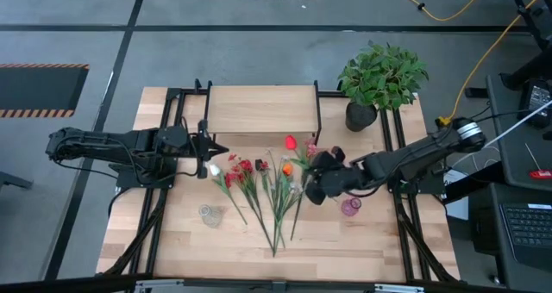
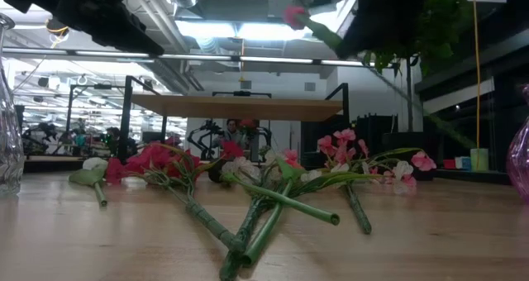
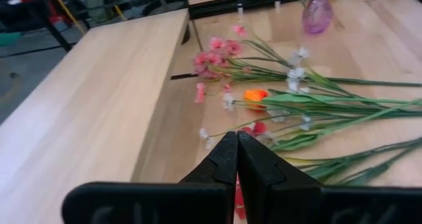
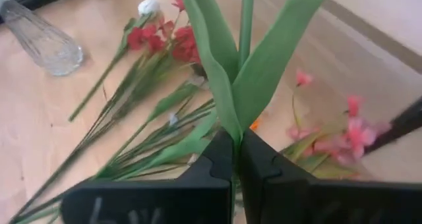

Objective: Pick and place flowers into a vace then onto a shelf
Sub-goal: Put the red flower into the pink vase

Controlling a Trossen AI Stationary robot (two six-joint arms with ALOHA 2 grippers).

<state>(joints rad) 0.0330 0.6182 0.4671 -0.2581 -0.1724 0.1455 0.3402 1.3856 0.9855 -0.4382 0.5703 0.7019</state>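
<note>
right gripper [image 4: 236, 159] clamped on a red-tulip stem [image 4: 245, 66], lifted | left gripper [image 3: 237, 159] closed, empty, 9 o'clock | flowers [image 1: 267, 185] loose mid-tabletop [image 1: 345, 241] | shelf [image 1: 261, 109] 12 o'clock | clear vase [image 1: 210, 215], pink vase [image 1: 350, 207] | concrete floor [image 1: 259, 43]

Both arms are dark, jointed and matte black: the left arm [image 1: 112, 146] is wholly black, while the right arm [image 1: 414, 159] carries a silvery ring near its outer joint. Each wrist ends in black wedge-shaped jaws.

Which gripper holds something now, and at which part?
The right gripper holds one flower by its stem, at the leaves. The left gripper is shut on nothing.
</note>
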